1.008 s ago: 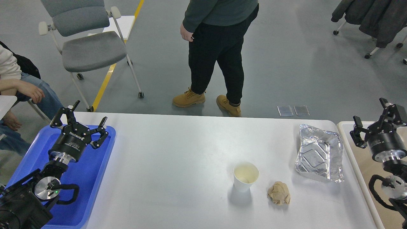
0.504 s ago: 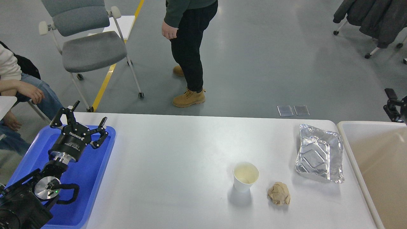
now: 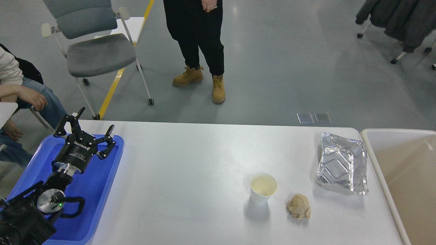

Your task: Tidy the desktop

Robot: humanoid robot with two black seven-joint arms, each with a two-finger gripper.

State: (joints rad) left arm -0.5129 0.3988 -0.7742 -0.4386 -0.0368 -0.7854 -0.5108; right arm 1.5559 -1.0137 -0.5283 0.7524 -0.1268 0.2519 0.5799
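The white desktop (image 3: 190, 177) fills the lower view. On its right half stand a white paper cup (image 3: 263, 188), upright and open, a crumpled brown paper ball (image 3: 298, 206) just right of it, and an empty foil tray (image 3: 342, 163) near the right edge. My left gripper (image 3: 87, 127) is open and empty above the far end of a blue plastic tray (image 3: 98, 190) at the left. My right gripper is out of view.
A cream-coloured bin (image 3: 402, 177) stands against the desktop's right edge. Beyond the far edge a person in tan boots (image 3: 201, 47) stands, a grey chair (image 3: 92, 51) sits at far left, and a seated person (image 3: 20, 92) is at the left edge.
My right arm has pulled out of view to the right. The standing person has walked left and further away. My left gripper has not moved.
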